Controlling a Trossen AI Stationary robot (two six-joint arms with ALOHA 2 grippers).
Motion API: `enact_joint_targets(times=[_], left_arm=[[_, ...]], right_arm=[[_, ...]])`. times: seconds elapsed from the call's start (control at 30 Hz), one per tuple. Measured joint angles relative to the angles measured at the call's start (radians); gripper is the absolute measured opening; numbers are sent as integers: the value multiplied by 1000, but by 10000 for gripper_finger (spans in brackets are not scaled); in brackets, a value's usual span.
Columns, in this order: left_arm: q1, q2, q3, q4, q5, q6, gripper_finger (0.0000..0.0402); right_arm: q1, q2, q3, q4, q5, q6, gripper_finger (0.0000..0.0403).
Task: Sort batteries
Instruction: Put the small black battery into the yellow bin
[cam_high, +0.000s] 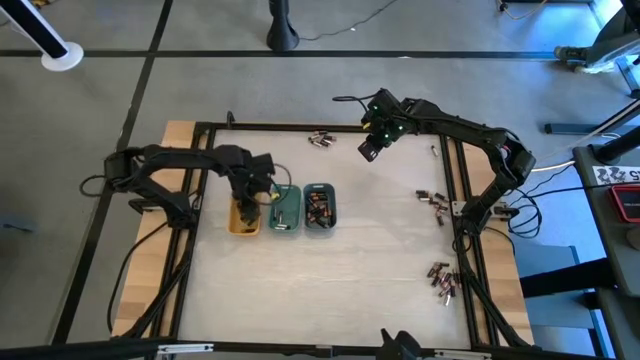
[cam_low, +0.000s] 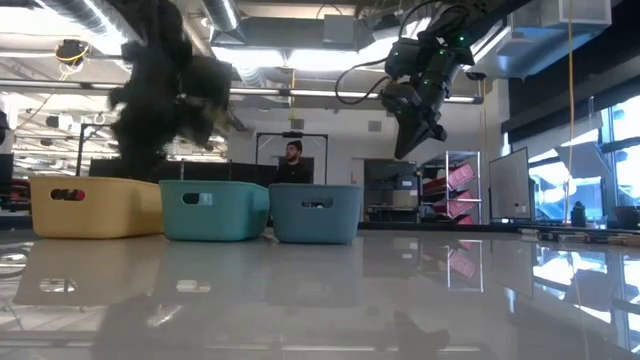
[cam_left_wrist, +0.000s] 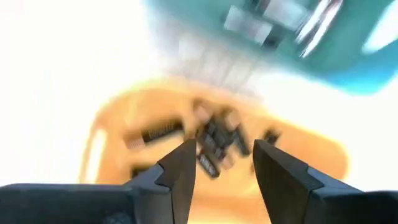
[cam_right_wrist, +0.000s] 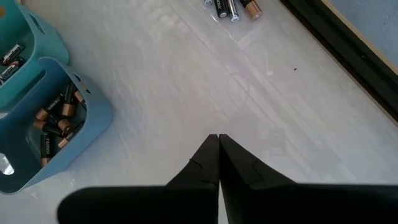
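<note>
Three small trays stand in a row at the table's middle left: yellow (cam_high: 244, 220), green (cam_high: 285, 210) and grey-blue (cam_high: 320, 207). My left gripper (cam_left_wrist: 224, 149) hangs open above the yellow tray (cam_left_wrist: 112, 155), fingers pointing down, with nothing between them. Several batteries (cam_left_wrist: 214, 134) lie in that tray below it. The grey-blue tray also holds batteries (cam_right_wrist: 56, 121). My right gripper (cam_right_wrist: 219, 137) is shut and empty, held high over the table's far middle (cam_high: 368, 150). A few loose batteries (cam_high: 319, 140) lie beside it near the far edge.
More loose batteries lie by the right edge (cam_high: 433, 200) and at the near right (cam_high: 442, 280). A black frame (cam_high: 200, 125) borders the table. The near middle of the table is bare. A person (cam_low: 292, 160) shows far off in the room behind.
</note>
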Motion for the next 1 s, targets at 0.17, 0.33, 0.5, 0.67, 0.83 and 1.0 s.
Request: enact_joint_targets(times=[0.17,0.33,0.5,0.67,0.83,1.0], left_arm=[[41,-54,156,-41,-157,-49,143],[196,-46,287,-104,-398,-237,133],[379,37,291,-116,-388,74,137],[445,263,346,-166,-406,307,149],[435,544,497,-364,-641,381,152],[457,641,542,-386,-682,430,153]], right_arm=[[-1,0,0,1,0,0,3],[-1,0,0,2,1,0,3],[-1,0,0,4,1,-1,3],[-1,0,0,34,-2,-1,3],[-1,0,0,44,-26,-1,3],[0,0,0,9,-27,1,3]])
